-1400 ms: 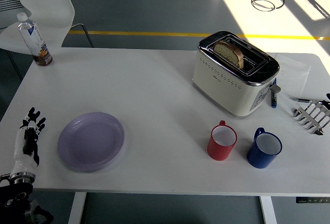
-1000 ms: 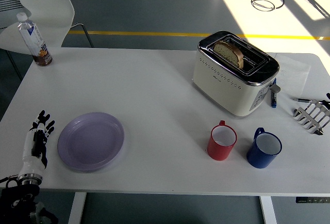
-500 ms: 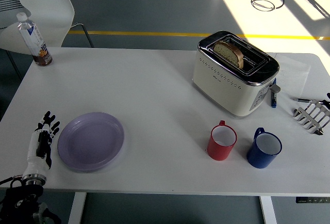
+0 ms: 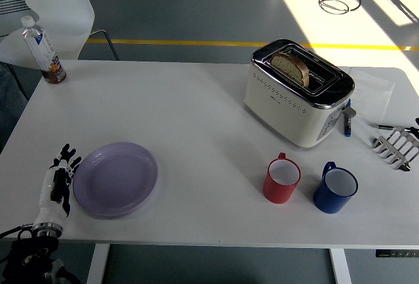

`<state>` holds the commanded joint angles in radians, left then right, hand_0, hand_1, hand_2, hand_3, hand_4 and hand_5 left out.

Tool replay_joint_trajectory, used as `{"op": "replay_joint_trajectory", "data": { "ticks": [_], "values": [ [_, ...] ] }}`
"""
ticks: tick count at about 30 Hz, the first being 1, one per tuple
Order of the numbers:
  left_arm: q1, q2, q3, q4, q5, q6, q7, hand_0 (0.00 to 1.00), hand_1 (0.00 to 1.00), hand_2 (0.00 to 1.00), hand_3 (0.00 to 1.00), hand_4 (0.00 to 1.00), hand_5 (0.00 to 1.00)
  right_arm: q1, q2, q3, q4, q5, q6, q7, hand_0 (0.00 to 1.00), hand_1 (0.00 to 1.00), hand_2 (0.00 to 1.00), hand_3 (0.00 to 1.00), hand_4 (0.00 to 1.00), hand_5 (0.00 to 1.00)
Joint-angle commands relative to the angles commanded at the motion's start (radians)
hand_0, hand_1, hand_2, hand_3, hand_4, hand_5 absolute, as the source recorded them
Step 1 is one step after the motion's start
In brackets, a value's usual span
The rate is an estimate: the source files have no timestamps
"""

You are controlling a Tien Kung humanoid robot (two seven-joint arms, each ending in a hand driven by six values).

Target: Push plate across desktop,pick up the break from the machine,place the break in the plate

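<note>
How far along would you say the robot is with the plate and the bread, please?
Nothing looks finished yet. The left hand, fingers open, sits right at the left rim of the purple plate, apparently ready to push it. The bread stands in the toaster, so picking and placing it are left.

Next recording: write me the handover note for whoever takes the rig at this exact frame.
Left hand: open, fingers extended, at the left rim of the round lilac plastic plate, holding nothing; contact with the rim unclear.
Right hand: out of view.
Plate sits near the table's front left. The bread slice stands in a slot of the cream and chrome toaster at the back right.
Done: nothing visible.
Left: push the plate across, lift the bread out, place it on the plate.
</note>
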<state>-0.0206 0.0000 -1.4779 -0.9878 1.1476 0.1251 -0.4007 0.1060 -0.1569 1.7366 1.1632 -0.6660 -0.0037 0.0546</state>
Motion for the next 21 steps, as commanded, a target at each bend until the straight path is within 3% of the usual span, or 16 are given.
{"op": "replay_joint_trajectory", "data": {
  "ticks": [21],
  "values": [
    [0.002, 0.0, 0.075, -0.015, -0.057, -0.008, -0.01, 0.877, 0.906, 0.968, 0.956, 0.543, 0.998, 0.001, 0.0, 0.0, 0.0, 0.0, 0.0, 0.0, 0.789, 0.729, 0.725, 0.721, 0.476, 0.653]
  ]
}}
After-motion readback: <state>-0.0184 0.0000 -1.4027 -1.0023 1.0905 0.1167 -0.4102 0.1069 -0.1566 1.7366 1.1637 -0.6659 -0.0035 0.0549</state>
